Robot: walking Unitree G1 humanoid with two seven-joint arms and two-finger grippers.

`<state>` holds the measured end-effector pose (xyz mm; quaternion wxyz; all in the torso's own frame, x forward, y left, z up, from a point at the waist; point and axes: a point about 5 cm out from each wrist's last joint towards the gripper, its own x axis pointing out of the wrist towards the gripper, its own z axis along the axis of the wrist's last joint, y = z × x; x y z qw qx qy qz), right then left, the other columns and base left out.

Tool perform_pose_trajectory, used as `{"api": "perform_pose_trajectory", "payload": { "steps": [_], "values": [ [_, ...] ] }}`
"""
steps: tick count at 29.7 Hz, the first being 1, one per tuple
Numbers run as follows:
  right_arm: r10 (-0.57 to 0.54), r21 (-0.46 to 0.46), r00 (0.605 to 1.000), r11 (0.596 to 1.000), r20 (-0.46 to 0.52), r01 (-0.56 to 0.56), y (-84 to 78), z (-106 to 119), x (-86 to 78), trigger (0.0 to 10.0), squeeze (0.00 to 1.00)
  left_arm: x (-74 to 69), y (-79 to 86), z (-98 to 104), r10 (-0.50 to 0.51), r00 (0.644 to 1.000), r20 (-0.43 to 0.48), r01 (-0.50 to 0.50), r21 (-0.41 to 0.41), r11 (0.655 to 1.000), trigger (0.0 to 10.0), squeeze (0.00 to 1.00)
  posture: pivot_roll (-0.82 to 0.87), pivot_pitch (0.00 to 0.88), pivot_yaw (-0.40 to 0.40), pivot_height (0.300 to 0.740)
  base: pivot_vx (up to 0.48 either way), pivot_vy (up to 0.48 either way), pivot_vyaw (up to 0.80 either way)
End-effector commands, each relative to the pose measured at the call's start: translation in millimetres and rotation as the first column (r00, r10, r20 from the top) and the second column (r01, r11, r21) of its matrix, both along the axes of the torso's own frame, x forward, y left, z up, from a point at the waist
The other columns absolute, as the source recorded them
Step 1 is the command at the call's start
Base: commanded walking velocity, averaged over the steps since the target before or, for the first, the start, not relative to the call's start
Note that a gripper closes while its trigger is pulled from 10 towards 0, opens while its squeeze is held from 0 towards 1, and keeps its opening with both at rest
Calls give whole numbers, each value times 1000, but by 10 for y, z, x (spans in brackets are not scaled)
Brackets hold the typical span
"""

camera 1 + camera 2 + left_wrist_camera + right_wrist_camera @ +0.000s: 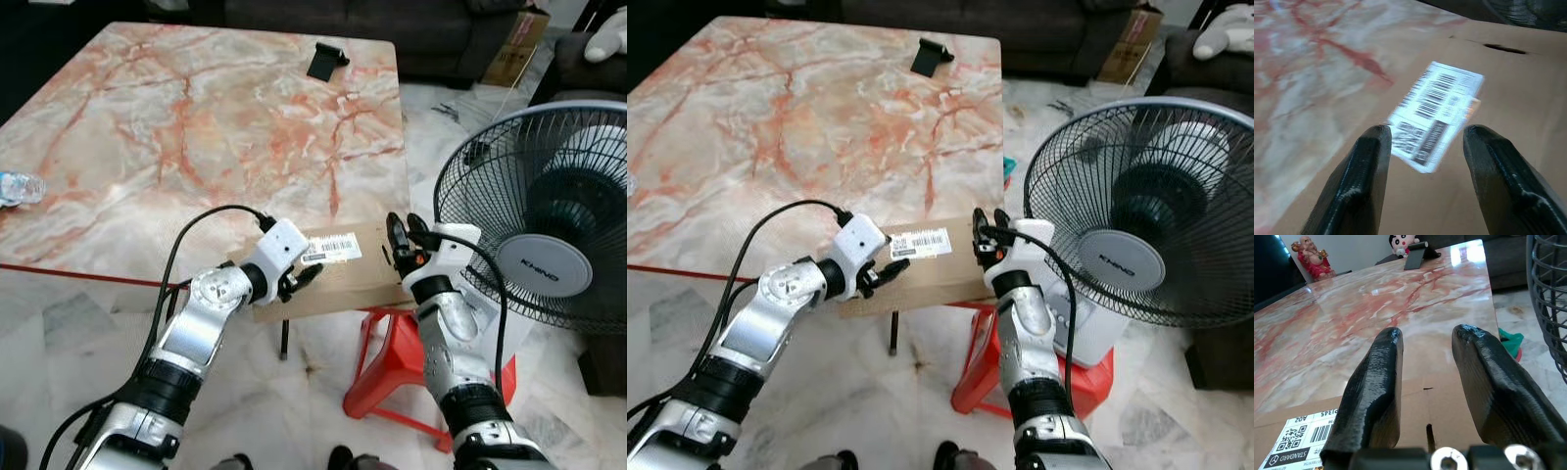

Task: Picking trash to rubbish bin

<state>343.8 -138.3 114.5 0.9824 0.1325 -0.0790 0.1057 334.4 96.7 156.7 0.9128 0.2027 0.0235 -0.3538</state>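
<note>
Left eye view: both grippers, left and right, jaws spread over flat cardboard.

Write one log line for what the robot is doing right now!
stage: reaching | left gripper: open, over cardboard sheet by shipping label | right gripper: open, at sheet's right edge | marble table: sheet on near corner

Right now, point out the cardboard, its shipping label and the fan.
cardboard (362, 277), left eye view, bare brown surface right of the label.
shipping label (331, 248), left eye view, middle of the white sticker.
fan (542, 262), left eye view, round grey hub of the grille.
</note>
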Motion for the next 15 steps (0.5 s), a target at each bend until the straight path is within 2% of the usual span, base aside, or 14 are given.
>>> {"api": "perform_pose_trajectory", "payload": {
  "steps": [1,4,5,6,8,10,12,14,15],
  "values": [
    [-2,0,1000,1000,0,2,-8,-5,-7,10000,0,27,60,114,46,997,55,-46,-11,999,10000,0,87,174,-60,740,0,0,0],
    [-2,1,1000,1000,0,2,-9,-2,-5,10000,0,53,87,163,73,994,78,-71,-32,997,10000,0,87,174,-60,740,0,0,0],
    [-4,1,1000,1000,2,4,-12,3,-2,10000,0,103,165,239,144,983,114,-136,-78,988,10000,0,87,174,-60,740,0,0,0],
    [-4,1,1000,1000,2,4,-12,3,-2,10000,0,103,165,239,144,983,114,-136,-78,988,10000,0,87,174,-60,740,0,0,0],
    [-5,2,1000,1000,3,5,-15,8,2,10000,0,158,276,318,241,958,152,-222,-132,966,10000,0,87,174,-60,740,0,0,0],
    [-10,2,1000,1000,4,10,-26,8,3,10000,0,237,584,346,448,871,204,-404,-223,887,10000,0,85,160,-58,740,0,0,0],
    [-15,3,1000,1000,6,15,-35,12,7,10000,0,253,838,329,589,772,237,-526,-282,802,10000,0,85,157,-59,740,0,0,0],
    [-19,3,1000,1000,8,19,-40,19,11,10000,0,240,956,283,648,728,225,-578,-308,756,10000,0,80,152,-60,740,0,0,0],
    [-20,3,1000,1000,8,20,-42,21,13,10000,0,236,983,268,664,716,214,-591,-319,741,10000,0,80,152,-60,740,0,0,0]
  ]
}}
